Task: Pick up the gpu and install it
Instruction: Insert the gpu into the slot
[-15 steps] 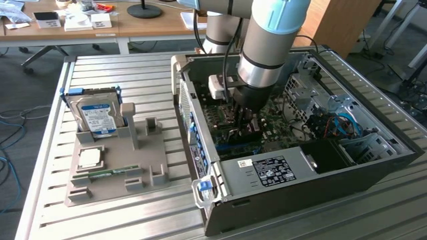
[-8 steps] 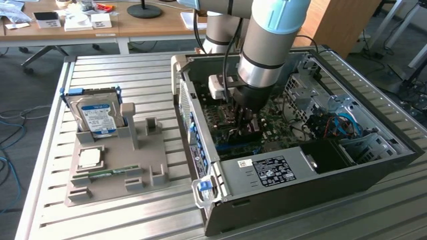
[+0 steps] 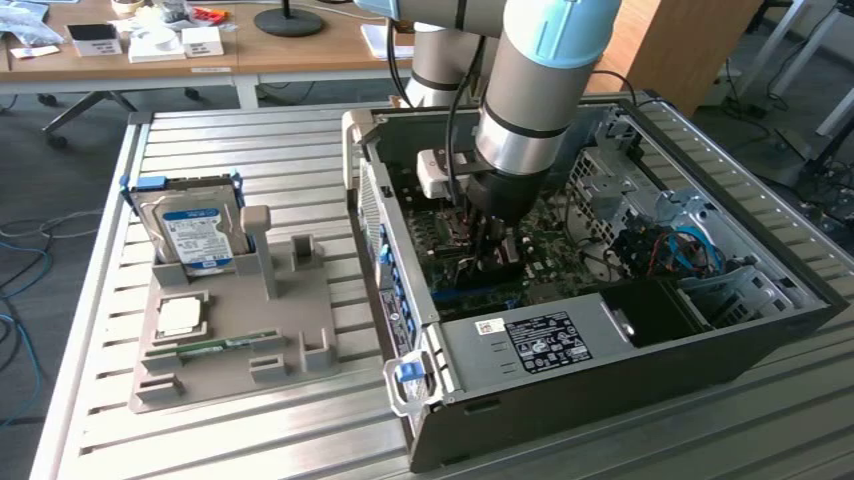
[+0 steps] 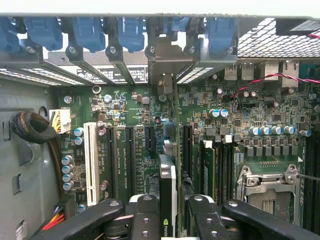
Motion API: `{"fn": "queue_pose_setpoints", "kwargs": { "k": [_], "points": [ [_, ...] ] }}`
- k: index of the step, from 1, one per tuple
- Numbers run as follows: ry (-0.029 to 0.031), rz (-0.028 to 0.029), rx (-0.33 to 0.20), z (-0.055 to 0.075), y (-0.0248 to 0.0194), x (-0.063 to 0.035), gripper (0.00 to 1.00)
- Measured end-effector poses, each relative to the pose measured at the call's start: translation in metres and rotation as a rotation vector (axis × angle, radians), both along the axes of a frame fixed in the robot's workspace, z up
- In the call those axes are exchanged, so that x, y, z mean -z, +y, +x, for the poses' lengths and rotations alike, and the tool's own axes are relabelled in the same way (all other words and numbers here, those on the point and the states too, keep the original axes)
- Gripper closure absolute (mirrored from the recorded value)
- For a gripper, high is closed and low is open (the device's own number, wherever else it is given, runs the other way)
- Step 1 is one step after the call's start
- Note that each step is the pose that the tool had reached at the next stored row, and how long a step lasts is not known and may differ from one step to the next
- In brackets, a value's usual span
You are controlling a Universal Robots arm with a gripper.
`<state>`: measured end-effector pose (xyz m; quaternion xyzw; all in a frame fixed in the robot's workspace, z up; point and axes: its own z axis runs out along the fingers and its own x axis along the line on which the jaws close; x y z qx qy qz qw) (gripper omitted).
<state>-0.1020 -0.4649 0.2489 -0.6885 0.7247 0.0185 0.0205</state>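
Fingers (image 4: 169, 212) pinching gpu (image 4: 168, 185) edge-on, card upright between them, over motherboard (image 4: 130, 115) slots.

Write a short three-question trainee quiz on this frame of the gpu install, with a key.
1. True or false: the claw is closed on the gpu, holding it edge-on above the motherboard.
2. Where is the hard drive? A) inside the computer case B) standing in the grey holder on the table, on the exterior view's left C) in the claw
3. Fill in: the clips along the case's rear slot openings are coloured ____.

Key: 1 true; 2 B; 3 blue.
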Motion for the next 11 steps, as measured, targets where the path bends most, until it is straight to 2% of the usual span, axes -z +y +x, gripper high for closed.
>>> {"fn": "queue_pose_setpoints", "kwargs": {
  "k": [11],
  "points": [
    [0.0000, 0.0002, 0.000, -0.0006, -0.0004, 0.0022, 0.73]
  ]
}}
